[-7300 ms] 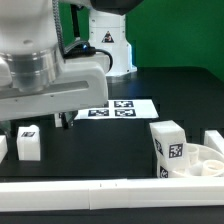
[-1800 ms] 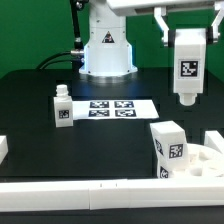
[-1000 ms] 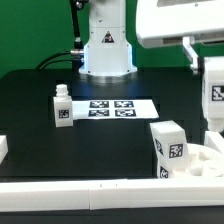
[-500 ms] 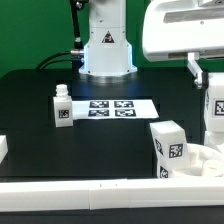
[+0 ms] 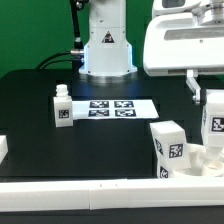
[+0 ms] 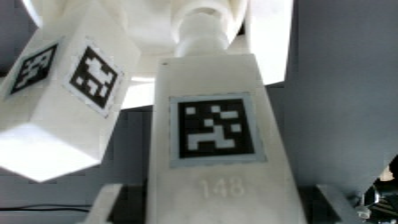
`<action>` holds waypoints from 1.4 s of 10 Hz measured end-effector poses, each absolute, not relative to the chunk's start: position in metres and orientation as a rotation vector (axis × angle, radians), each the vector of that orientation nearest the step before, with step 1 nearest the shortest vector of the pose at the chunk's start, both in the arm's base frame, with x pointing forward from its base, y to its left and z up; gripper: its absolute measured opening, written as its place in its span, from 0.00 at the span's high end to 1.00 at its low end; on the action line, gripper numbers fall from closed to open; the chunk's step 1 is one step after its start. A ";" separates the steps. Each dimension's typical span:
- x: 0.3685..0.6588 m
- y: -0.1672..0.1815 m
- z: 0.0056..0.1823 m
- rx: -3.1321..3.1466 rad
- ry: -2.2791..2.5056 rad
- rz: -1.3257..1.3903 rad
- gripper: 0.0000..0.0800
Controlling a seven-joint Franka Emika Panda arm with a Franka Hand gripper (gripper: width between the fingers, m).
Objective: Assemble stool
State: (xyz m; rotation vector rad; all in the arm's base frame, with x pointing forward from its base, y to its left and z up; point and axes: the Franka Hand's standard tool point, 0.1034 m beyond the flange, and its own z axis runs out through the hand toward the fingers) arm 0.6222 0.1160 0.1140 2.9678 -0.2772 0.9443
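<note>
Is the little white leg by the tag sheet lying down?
No, the leg stands upright on the table beside the marker board.

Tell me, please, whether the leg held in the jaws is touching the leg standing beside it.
Apart. The exterior view shows a dark gap between the held leg and the standing leg.

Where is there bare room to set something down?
Free: black tabletop between the flat white marker board and the long white border bar. Crowded: exterior view's right, round white seat, standing chunky white leg and gripped leg.
</note>
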 end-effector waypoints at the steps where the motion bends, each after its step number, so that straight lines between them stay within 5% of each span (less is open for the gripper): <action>1: 0.624 0.116 0.111 2.964 -0.282 0.943 0.58; 5: 0.625 0.122 0.095 2.954 -0.274 0.938 0.58; 11: 0.623 0.122 0.095 2.926 -0.258 1.006 0.58; 12: 0.623 0.122 0.095 2.926 -0.255 1.006 0.48; 13: 0.623 0.122 0.095 2.925 -0.248 1.005 0.27; 14: 0.623 0.122 0.094 2.926 -0.241 0.996 0.27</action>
